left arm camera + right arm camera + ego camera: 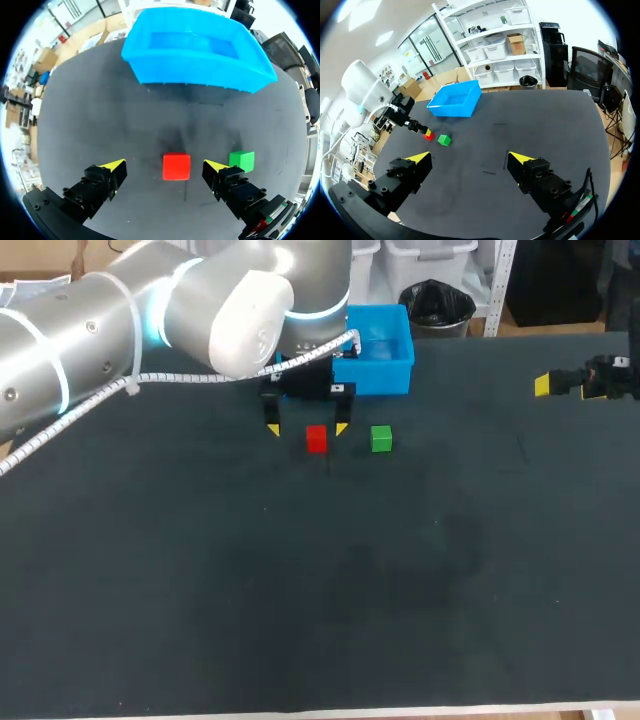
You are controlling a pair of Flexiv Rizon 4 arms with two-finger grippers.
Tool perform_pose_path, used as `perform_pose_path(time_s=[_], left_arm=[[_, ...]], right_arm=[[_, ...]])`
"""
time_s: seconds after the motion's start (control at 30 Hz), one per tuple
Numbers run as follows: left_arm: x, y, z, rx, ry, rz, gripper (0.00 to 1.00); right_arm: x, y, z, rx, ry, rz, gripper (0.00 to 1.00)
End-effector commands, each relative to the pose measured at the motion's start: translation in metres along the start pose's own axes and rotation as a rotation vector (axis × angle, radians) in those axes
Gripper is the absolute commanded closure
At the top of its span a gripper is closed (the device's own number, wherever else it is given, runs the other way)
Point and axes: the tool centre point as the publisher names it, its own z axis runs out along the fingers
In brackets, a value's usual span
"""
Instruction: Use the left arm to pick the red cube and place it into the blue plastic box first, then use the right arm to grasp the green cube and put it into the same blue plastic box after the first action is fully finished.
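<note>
Squarely between the left fingers [102, 181] sits the red cube [176, 166].

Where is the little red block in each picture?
Head view: red cube on the table, between the left gripper's open fingers, near the blue box.
Left wrist view: red cube between the left gripper's yellow tips, untouched.
Right wrist view: red cube far ahead, small, by the left gripper.
Shared landmark: the green cube beside it.
</note>
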Motion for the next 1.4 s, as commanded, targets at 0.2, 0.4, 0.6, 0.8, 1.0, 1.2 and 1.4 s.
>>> perform_pose_path(time_s=[0.2,0.4,0.6,0.8,1.0,1.2,1.4], left_arm=[[-0.003,-0.002,0.013,0.003,0.027,-0.017,0.00],[0.000,-0.002,0.022,0.000,0.039,-0.029,0.00],[0.003,-0.003,0.024,-0.004,0.043,-0.034,1.00],[0.005,-0.003,0.024,-0.002,0.040,-0.032,1.00],[0.006,-0.001,0.015,0.001,0.028,-0.024,1.00],[0.001,0.005,-0.008,0.013,-0.011,-0.011,1.00],[-0.009,0.011,-0.030,0.038,-0.053,-0.014,1.00]], right_arm=[[0.000,0.002,0.000,0.007,0.002,0.002,0.00],[0.000,0.002,0.000,0.007,0.002,0.002,0.00],[0.000,0.002,0.000,0.007,0.002,0.002,0.00],[0.000,0.002,0.000,0.007,0.002,0.002,0.00],[0.000,0.002,0.000,0.007,0.002,0.002,0.00],[0.000,0.002,0.000,0.007,0.002,0.002,0.00],[0.000,0.002,0.000,0.007,0.002,0.002,0.00]])
